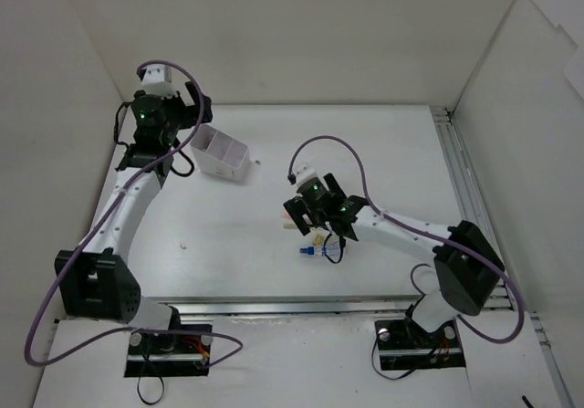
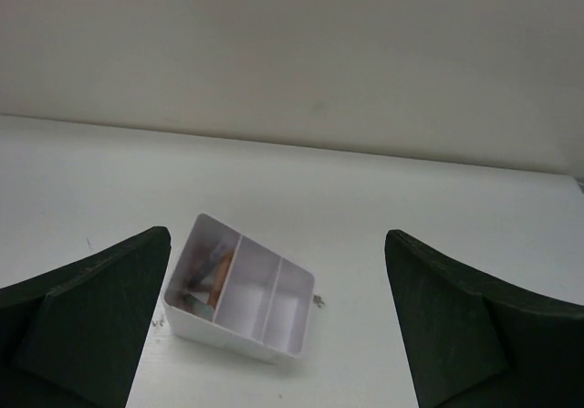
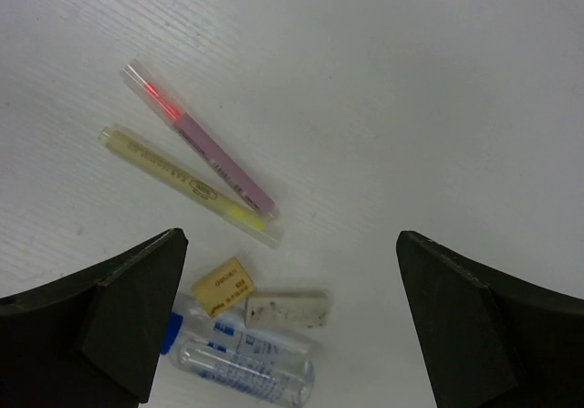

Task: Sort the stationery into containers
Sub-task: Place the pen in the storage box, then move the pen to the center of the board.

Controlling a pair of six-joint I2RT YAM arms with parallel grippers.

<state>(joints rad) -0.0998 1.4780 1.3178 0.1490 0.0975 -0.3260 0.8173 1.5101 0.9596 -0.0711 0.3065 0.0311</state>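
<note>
While right gripper [image 3: 290, 244] hangs wide open, empty, above pink pen [image 3: 205, 143], yellow pen [image 3: 182, 184], tan eraser [image 3: 222, 285] and blue-and-white tube [image 3: 246, 362] lying close together on table [image 3: 438, 107], left gripper [image 2: 278, 239], equally spread and empty, faces divided white box [image 2: 219, 330].

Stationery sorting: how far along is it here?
Partly done: the white box has some items in one end compartment; the other two look empty. Nothing in hand: left gripper and right gripper are open. Left: pink pen, yellow pen, tan eraser, white eraser, blue-and-white tube.
</note>
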